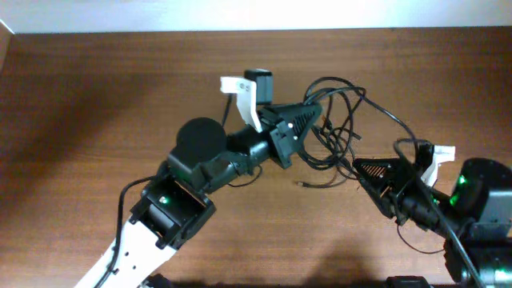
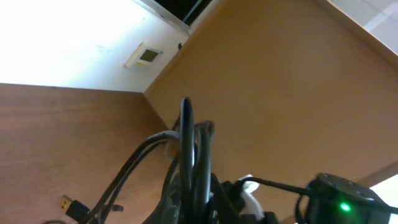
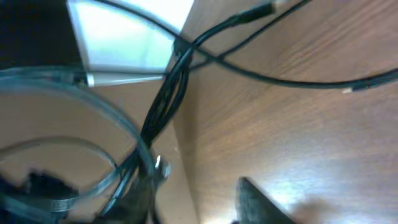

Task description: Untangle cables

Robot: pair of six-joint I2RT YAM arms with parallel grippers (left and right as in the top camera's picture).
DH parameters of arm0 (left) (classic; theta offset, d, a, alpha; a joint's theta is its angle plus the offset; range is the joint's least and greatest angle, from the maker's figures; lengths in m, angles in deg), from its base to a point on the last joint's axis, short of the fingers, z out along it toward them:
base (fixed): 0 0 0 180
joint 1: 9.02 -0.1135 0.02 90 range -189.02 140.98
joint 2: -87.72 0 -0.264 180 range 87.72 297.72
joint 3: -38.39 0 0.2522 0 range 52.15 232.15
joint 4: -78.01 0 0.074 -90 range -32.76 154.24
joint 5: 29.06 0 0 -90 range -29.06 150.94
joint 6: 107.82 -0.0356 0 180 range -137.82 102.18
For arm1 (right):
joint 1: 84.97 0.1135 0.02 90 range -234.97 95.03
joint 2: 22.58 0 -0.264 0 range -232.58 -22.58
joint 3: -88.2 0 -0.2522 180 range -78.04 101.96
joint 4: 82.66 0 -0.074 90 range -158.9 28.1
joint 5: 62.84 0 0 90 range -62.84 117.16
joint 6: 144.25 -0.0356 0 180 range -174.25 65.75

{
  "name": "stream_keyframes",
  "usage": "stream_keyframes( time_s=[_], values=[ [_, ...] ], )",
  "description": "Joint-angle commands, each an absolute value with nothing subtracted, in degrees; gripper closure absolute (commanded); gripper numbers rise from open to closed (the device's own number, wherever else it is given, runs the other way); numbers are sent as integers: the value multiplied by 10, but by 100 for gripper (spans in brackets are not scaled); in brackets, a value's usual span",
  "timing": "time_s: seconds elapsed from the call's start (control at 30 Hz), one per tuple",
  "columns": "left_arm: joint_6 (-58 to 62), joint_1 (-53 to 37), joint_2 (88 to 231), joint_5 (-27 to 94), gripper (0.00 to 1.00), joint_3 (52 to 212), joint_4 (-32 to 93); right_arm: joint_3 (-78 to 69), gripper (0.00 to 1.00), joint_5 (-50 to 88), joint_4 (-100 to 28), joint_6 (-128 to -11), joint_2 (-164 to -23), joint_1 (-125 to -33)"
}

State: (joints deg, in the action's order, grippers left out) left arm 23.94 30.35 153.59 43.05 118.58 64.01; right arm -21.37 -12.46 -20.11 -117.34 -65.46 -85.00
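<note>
Cables (image 1: 334,136) bunched in left pincer (image 1: 314,110) (clamped), right pincer (image 1: 359,167) partly open, wooden table (image 1: 96,96)

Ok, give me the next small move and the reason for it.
Probably ease the right tool back a little, away from the left tool. The cables bunch at the left tool, and strands run past the right one, so a short pull might open the loops. The left tool grips the cables; the right one is partly open, and whether it is closing is unclear.

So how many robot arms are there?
2. The left arm reaches from the bottom left to the cables mid-table; the right arm comes in from the lower right.
</note>
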Motion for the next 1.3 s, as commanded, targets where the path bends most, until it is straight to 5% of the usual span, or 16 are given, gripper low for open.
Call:
stream_keyframes(
  time_s=[0.0,0.1,0.23,0.43,0.63,0.93,1.0,1.1,1.17,1.2,1.27],
  values=[
    [246,322,1533,446,100,1199,650,-215,76,-82,-202,-1177,-675,-854],
    [246,322,1533,434,100,1199,645,-215,96,-80,-202,-1175,-694,-854],
    [211,322,1533,514,100,1199,583,-215,96,-141,-213,-1129,-691,-854],
    [185,322,1533,796,100,1199,464,-215,96,-304,-341,-1076,-660,-854],
    [183,311,1533,915,100,1199,384,-214,96,-367,-394,-1076,-655,-854],
    [156,271,1530,934,100,1199,352,-215,96,-370,-391,-1052,-655,-854],
    [112,259,1524,855,100,1199,352,-215,95,-351,-386,-1019,-656,-854],
    [-27,259,1511,655,100,1199,368,-215,40,-299,-340,-980,-658,-854],
    [-148,259,1495,497,100,1199,374,-215,17,-262,-302,-960,-658,-854],
    [-191,259,1483,424,100,1199,373,-215,8,-248,-281,-950,-658,-854],
    [-234,259,1462,342,100,1199,371,-215,5,-248,-275,-934,-658,-854]
  ],
)
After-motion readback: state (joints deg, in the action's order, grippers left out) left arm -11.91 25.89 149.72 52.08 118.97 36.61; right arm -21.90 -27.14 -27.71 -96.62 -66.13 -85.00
